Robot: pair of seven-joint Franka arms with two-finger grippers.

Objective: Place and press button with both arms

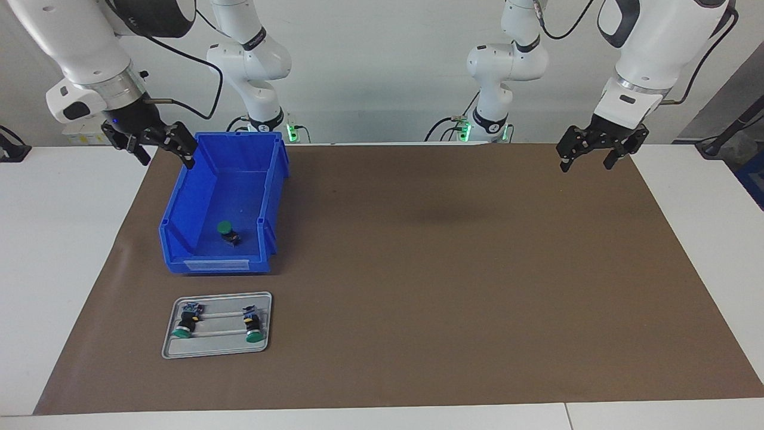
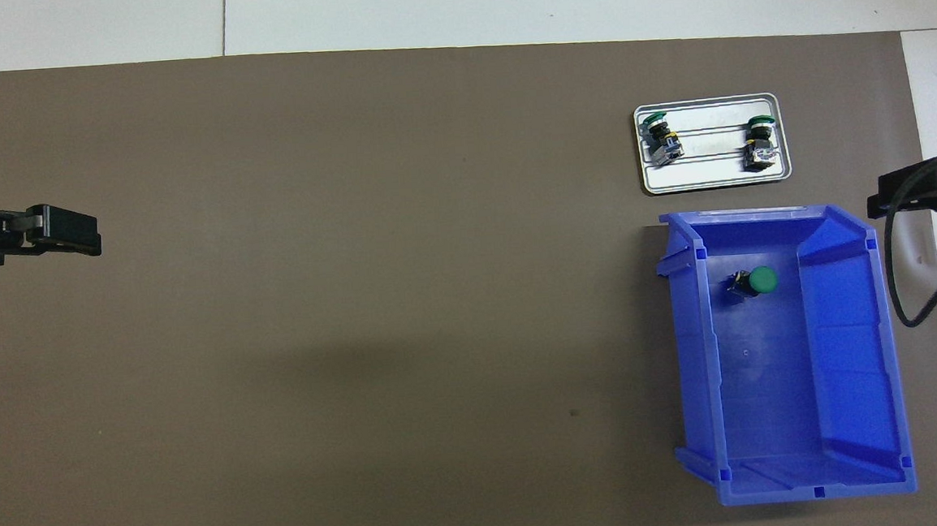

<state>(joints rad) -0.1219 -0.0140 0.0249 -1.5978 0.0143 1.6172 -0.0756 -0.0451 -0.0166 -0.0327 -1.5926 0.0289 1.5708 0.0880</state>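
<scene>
Button (image 1: 226, 232) with the green cap lies inside the blue bin (image 1: 179, 203), toward the bin's low front lip, cap tilted up. Bin sits on the brown mat (image 1: 447, 269) toward the right arm's end of the table.

Right gripper (image 1: 160, 149) hangs up in the air over the bin's back corner and the mat's edge, well above the button, not touching it. Fingers spread wide, holding nothing. In the overhead view only its black tips (image 2: 911, 191) show, beside the bin's rim.

Left gripper (image 1: 588, 156) hangs over the mat's corner at the left arm's end, well apart from the bin and button. Fingers also spread wide, holding nothing. This arm waits.

Count:
- green-capped buttons: three. One in the bin, two on the tray.
- metal tray (image 1: 218, 353): one, farther from the robots than the bin, just beside its front lip without touching.
- the two tray buttons (image 1: 186, 322) and (image 1: 252, 325) lie on their sides, apart from each other, green caps pointing away from the robots.
- blue bin: one.
- arms: two.

Surface: brown mat covers most of a white table (image 1: 59, 269); white strips show at both ends and along the edge farthest from the robots. Pale wall at the robots' end. Green lights glow at both arm bases. Black cables trail from both arms.
</scene>
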